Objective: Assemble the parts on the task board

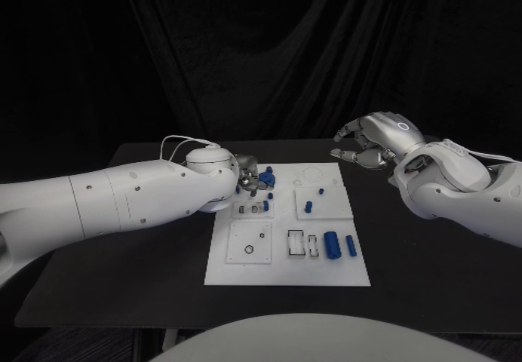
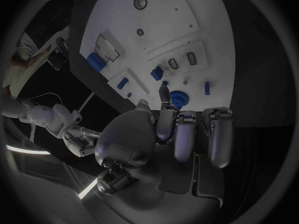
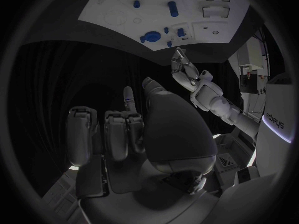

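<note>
At the far left corner of the task board, the left hand reached over a blue gear-like part, fingertips close on a small blue peg just in front of it; whether they pinched it I could not tell. I judged a reach was under way, calling next for a grasp of that peg. Small blue pegs stood near the board's middle and two blue cylinders lay toward its near right, clear of the work. Beyond the board's far right corner, above the surface, the right hand hovered, fingers curled, holding nothing.

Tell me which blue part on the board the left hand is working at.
The small blue peg just in front of the gear-shaped part, at the task board's far left area by the left hand's fingertips. Some other blue parts lie close by the hand, others further along the board.
</note>
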Controlling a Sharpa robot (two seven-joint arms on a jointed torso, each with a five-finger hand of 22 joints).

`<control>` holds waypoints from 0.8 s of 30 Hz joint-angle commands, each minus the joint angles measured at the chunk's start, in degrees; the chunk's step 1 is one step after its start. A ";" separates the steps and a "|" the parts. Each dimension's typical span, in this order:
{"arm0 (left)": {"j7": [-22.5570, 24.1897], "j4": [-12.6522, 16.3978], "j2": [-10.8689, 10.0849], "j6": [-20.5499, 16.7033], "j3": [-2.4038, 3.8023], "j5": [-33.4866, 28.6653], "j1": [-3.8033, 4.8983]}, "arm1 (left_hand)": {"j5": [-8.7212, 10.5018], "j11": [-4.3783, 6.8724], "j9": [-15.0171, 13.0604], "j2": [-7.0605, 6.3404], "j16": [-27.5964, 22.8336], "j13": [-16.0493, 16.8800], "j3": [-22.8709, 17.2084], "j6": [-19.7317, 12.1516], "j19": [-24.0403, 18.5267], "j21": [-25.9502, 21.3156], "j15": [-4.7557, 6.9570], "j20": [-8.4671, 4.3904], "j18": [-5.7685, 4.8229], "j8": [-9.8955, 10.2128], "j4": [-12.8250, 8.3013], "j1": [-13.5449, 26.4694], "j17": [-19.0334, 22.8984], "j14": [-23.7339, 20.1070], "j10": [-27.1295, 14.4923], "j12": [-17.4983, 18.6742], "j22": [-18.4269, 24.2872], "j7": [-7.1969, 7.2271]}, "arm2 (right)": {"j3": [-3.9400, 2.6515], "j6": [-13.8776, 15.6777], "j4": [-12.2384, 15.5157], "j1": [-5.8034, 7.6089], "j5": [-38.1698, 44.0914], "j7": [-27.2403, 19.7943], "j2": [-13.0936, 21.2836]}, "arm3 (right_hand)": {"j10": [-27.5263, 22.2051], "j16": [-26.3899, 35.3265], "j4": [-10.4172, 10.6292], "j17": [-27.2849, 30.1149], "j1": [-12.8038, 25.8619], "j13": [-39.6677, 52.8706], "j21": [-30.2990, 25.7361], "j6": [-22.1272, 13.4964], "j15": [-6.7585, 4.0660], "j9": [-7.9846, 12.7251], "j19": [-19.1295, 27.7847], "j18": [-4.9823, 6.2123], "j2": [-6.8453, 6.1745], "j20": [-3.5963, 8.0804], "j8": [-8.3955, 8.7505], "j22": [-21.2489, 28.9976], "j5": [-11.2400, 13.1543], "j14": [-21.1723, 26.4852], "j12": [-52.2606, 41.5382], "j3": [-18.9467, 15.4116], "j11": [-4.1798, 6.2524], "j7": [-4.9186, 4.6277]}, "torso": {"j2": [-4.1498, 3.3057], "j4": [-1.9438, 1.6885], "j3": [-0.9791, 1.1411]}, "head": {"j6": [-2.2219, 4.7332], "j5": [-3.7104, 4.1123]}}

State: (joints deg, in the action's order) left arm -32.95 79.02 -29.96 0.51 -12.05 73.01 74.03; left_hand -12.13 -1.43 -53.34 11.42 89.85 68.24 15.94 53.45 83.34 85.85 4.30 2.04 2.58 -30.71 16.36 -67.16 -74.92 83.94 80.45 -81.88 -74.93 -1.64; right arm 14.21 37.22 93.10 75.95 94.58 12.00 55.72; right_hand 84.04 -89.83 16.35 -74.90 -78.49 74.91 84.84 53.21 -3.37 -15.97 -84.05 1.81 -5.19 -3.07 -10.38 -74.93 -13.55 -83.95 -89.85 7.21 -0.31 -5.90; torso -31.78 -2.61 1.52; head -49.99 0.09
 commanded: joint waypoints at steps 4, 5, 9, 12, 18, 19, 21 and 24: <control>-0.23 -1.41 0.93 1.60 0.04 0.33 -0.31 | -0.64 3.50 0.28 -0.37 0.15 21.76 0.00 1.00 -0.43 -0.41 0.34 -0.21 -0.03 1.16 -0.10 -0.36 -15.08 6.06 9.55 -8.12 -4.85 0.07 | -0.05 0.28 0.14 -0.16 0.29 0.40 -0.14 | 5.96 -0.17 -0.03 -15.10 -0.04 15.09 -0.29 0.25 0.51 0.17 -3.31 -0.41 0.50 -0.35 0.50 -13.23 -0.39 -6.05 -0.15 0.16 -0.45 -0.01 | 0.18 0.04 0.10 | -0.01 -0.10; -0.21 -1.57 1.03 1.50 0.04 0.33 -0.37 | -0.72 3.50 0.33 -0.34 0.15 21.76 -0.03 1.08 -0.51 -0.47 0.34 -0.20 -0.01 1.39 -0.10 -0.40 -15.08 6.06 9.55 -8.12 -4.75 0.06 | -0.05 0.27 0.14 -0.16 0.29 0.39 -0.17 | 5.96 -0.17 -0.03 -15.10 -0.04 15.09 -0.29 0.25 0.51 0.17 -3.31 -0.41 0.50 -0.35 0.50 -13.23 -0.39 -6.05 -0.15 0.16 -0.45 -0.01 | 0.14 0.06 0.15 | -0.01 -0.23; -0.16 -2.11 1.47 1.34 0.03 0.33 -0.62 | -0.96 3.47 0.48 -0.36 0.15 21.76 -0.12 1.37 -0.58 -0.58 0.33 -0.19 0.01 2.23 -0.14 -0.55 -15.08 6.06 9.55 -8.12 -4.67 0.02 | -0.05 0.31 0.21 -0.17 0.29 0.35 -0.18 | 5.96 -0.17 -0.03 -15.10 -0.04 15.09 -0.35 0.21 0.50 0.19 -3.28 -0.39 0.50 -0.35 0.55 -13.21 -0.41 -6.05 -0.15 0.16 -0.43 -0.01 | 0.27 0.07 0.11 | -0.01 -0.30; -0.09 -2.50 1.74 1.56 0.03 0.33 -0.93 | -1.09 3.48 0.51 -0.38 0.15 21.76 -0.19 1.49 -0.58 -0.61 0.33 -0.19 0.01 2.48 -0.20 -0.71 -15.08 6.06 9.55 -8.12 -4.66 0.03 | -0.05 0.26 0.30 -0.17 0.29 0.37 -0.16 | 5.96 -0.17 -0.02 -15.10 -0.03 15.09 -0.35 0.18 0.49 0.22 -3.28 -0.39 0.51 -0.35 0.59 -13.21 -0.44 -6.05 -0.15 0.16 -0.43 -0.01 | 0.30 0.12 0.12 | -0.01 -0.40; 0.32 -3.21 2.22 1.06 0.02 0.33 -1.83 | -1.67 3.32 1.12 -0.50 0.15 21.76 -0.49 1.68 -1.01 -1.02 0.22 -0.11 0.15 4.65 -0.23 -1.26 -15.08 6.06 9.55 -8.12 -4.13 -0.21 | -0.05 0.20 0.50 -0.17 0.29 0.44 0.02 | 5.96 -0.17 -0.02 -15.10 -0.03 15.09 -0.35 0.17 0.49 0.23 -3.28 -0.39 0.52 -0.35 0.61 -13.21 -0.46 -6.05 -0.15 0.16 -0.43 -0.01 | 0.42 0.03 0.11 | -0.01 -0.24; 0.36 -3.28 2.27 1.02 0.02 0.33 -1.89 | -1.72 3.28 1.27 -0.49 0.15 21.76 -0.53 1.74 -1.02 -1.05 0.19 -0.09 0.15 5.03 -0.20 -1.29 -15.08 6.06 9.55 -8.12 -4.12 -0.25 | -0.05 0.19 0.52 -0.17 0.29 0.45 0.04 | 5.96 -0.17 -0.02 -15.10 -0.03 15.09 -0.35 0.17 0.49 0.23 -3.28 -0.39 0.52 -0.35 0.61 -13.21 -0.46 -6.05 -0.15 0.16 -0.43 -0.01 | 0.42 0.04 0.12 | -0.01 -0.24; 0.45 -3.53 2.46 0.91 0.02 0.33 -2.11 | -1.74 3.20 1.56 -0.49 0.15 21.76 -0.58 1.81 -1.07 -1.12 0.13 -0.04 0.17 5.77 -0.15 -1.31 -15.08 6.06 9.55 -8.12 -4.07 -0.35 | -0.05 0.12 0.57 -0.17 0.29 0.48 0.12 | 5.96 -0.17 -0.02 -15.10 -0.03 15.09 -0.35 0.17 0.49 0.23 -3.28 -0.39 0.52 -0.35 0.61 -13.21 -0.46 -6.05 -0.15 0.16 -0.43 -0.01 | 0.41 0.08 0.14 | -0.01 -0.24; 0.53 -3.81 2.67 0.57 0.03 0.33 -2.40 | -1.74 3.10 1.89 -0.49 0.15 21.76 -0.64 1.91 -1.09 -1.18 0.05 0.02 0.18 6.58 -0.11 -1.33 -15.08 6.06 9.55 -8.12 -4.05 -0.46 | -0.05 -0.04 0.65 -0.17 0.29 0.53 0.22 | 5.96 -0.17 -0.01 -15.10 -0.02 15.09 -0.33 0.15 0.49 0.25 -3.29 -0.39 0.53 -0.34 0.64 -13.22 -0.48 -6.05 -0.15 0.16 -0.43 -0.02 | 0.43 0.00 0.15 | -0.01 -0.03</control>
State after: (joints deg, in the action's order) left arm -33.12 75.27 -27.44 1.45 -12.09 73.23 71.73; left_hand -13.62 -1.52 -51.50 10.89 89.85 68.24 15.52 54.98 82.51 84.86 4.27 2.06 2.59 -24.27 16.27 -68.01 -74.91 83.95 80.57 -81.88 -74.91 -1.96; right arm 14.21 37.21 93.58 75.89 94.60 11.96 55.85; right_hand 84.03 -89.83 16.35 -74.90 -78.49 74.91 84.75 53.21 -3.37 -15.81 -84.06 1.81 -5.20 -3.07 -10.02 -74.92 -13.75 -83.95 -89.85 7.21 -0.32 -5.90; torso -31.39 -2.54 1.64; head -49.99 -0.05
